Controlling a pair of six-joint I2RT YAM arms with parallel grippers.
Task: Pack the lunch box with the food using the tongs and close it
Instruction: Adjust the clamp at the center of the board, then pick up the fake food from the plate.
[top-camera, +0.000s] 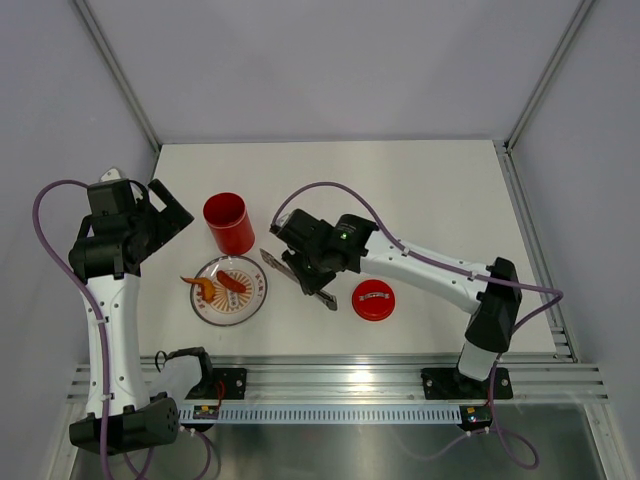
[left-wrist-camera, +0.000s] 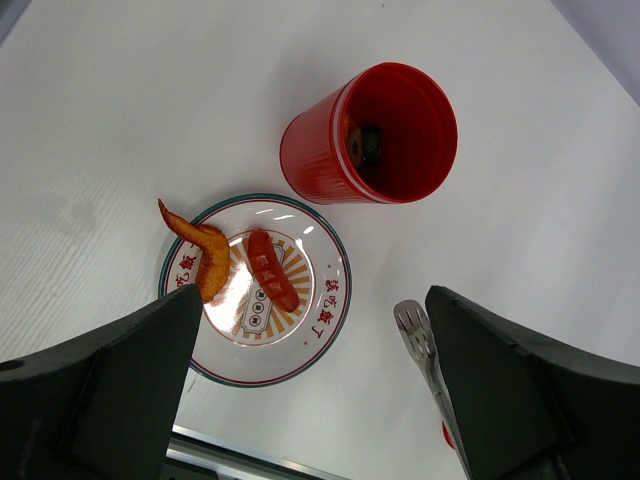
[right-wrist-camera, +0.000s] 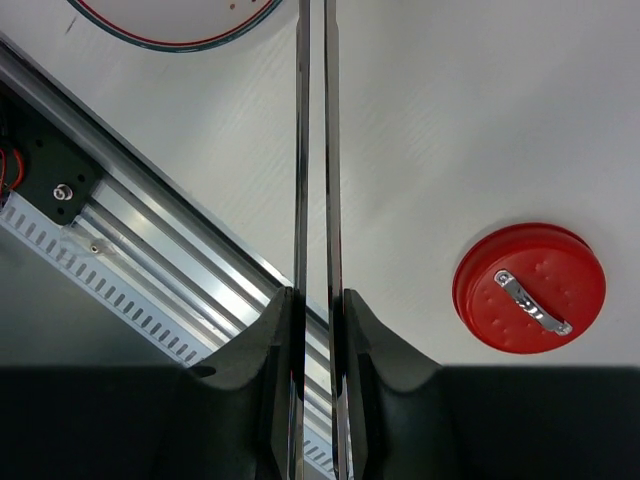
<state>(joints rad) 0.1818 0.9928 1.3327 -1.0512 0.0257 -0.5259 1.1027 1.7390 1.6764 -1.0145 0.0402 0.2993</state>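
**Grip state.** My right gripper (right-wrist-camera: 317, 295) is closed on the tongs (right-wrist-camera: 315, 150). Both slim arms run between my fingers (right-wrist-camera: 265, 340) and are pinched almost together, with only a thin gap between them. My left gripper (top-camera: 172, 208) has its jaws spread wide and holds nothing.

**Where things are.**
- The lunch box (left-wrist-camera: 370, 135) stands upright in the upper right of the left wrist view. The small dark roll (left-wrist-camera: 362, 145) is already inside it.
- The plate (left-wrist-camera: 335, 290) is at lower centre of that view.
- The sausage (left-wrist-camera: 272, 270) lies near the plate's middle.
- The orange shrimp-like piece (left-wrist-camera: 205, 255) hangs over the plate's left rim.
- The lid (right-wrist-camera: 530, 290) lies flat at the right of the right wrist view, silver handle up, well apart from the box.

**Handling (judgement).**
- The tongs look like stiff, springy, polished metal, so they are liable to slip or twist in my pads. My hold seems to be around mid-length.
- The food looks light and smooth. The sausage is round and may roll, so I should take it across its middle.
- The curved piece is best taken at its thicker body, not its thin tail.
- The box is tall and probably light, so it could tip easily.
- The lid is best taken by its rim or handle.

**Pose.** In the top view my right arm reaches from lower right toward centre. The wrist is low and the tongs point up-left, their tips just beside the plate's right rim. My left arm stands folded at far left, with the gripper facing the box and apart from it.
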